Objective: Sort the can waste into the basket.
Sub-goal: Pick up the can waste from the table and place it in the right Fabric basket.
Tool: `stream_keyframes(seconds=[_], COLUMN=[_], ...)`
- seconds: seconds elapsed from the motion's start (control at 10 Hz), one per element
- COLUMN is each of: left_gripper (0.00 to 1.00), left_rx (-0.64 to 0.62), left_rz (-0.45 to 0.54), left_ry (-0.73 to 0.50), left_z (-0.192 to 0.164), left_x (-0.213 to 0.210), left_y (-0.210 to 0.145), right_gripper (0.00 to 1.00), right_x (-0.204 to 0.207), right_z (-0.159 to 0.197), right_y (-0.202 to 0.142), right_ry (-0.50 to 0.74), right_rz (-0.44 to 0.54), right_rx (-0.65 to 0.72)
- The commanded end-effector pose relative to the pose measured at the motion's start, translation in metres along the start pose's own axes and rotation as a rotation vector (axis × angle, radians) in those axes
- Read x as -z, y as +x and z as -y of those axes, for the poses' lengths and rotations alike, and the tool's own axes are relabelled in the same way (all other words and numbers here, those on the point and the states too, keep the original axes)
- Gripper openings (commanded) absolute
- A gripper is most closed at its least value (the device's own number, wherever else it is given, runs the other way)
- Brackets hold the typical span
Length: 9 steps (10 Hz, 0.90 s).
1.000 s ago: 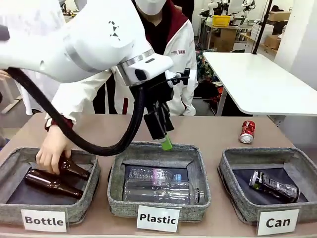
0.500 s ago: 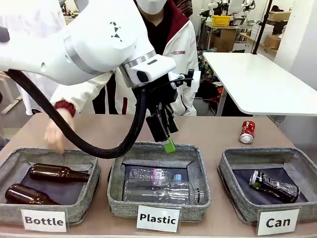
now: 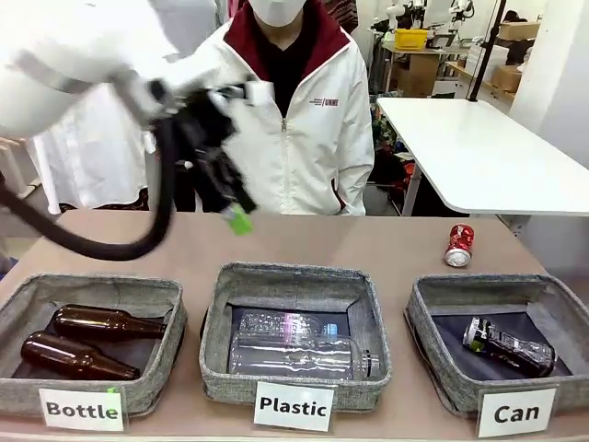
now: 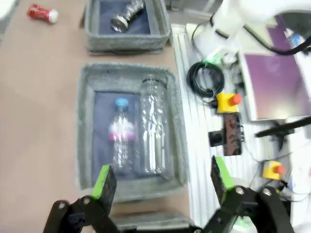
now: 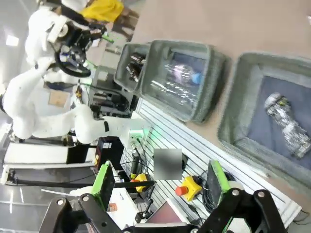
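Claw of left arm [image 4: 163,177] hangs tilted over the table [image 4: 39,97], spread empty; right claw [image 5: 160,178] likewise.

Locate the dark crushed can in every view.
Front view: the dark crushed can lies lower right, inside the Can basket.
Left wrist view: top, left of centre, in the Can basket.
Right wrist view: right edge, in the Can basket.
Shared landmark: the Plastic basket beside it, holding clear bottles.

Three baskets in a row along the counter [image 3: 368,241] front: "Bottle" basket [image 3: 28,295] left, "Plastic" basket [image 3: 216,322] middle, "Can" basket [image 3: 423,322] right; glass bottles [image 3: 92,322] in the first; plastic bottles [image 3: 294,354] in the second; crushed can [image 3: 508,346] in the third; second can [image 3: 459,245] on the counter behind it, apart.
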<state>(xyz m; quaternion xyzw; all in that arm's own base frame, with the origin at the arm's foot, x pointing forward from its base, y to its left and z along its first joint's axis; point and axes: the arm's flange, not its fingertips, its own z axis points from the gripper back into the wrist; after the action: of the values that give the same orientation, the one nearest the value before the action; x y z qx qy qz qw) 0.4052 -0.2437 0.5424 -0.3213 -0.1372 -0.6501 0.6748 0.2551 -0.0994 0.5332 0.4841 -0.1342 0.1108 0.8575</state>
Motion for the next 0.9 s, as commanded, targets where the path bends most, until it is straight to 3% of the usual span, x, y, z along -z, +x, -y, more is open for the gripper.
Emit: stream_keyframes(seconds=[0.0,0.2,0.3,0.5,0.8], left_gripper=[1.0,1.0,1.0,1.0,1.0], left_rx=[-0.162,-0.49,-0.641,-0.916,-1.149], left_rz=[0.183,0.572,0.763,1.15,1.224], left_ry=[-0.053,-0.078,-0.102,-0.163,-0.198], left_z=[0.018,0.022,0.023,0.019,-0.007], left_x=[-0.042,-0.076,-0.083,-0.084,-0.07], left_y=[-0.082,-0.155,-0.192,-0.257,-0.294], right_gripper=[1.0,1.0,1.0,1.0,1.0], right_x=[0.051,0.094,0.11,0.131,0.125], right_z=[-0.021,-0.033,-0.033,-0.017,0.019], right_y=[0.025,0.039,0.041,0.04,0.035], right_ry=[0.092,0.179,0.239,0.192,0.216], right_rz=[-0.001,0.044,0.017,-0.02,-0.013], right_rx=[0.005,0.118,0.162,0.149,0.134])
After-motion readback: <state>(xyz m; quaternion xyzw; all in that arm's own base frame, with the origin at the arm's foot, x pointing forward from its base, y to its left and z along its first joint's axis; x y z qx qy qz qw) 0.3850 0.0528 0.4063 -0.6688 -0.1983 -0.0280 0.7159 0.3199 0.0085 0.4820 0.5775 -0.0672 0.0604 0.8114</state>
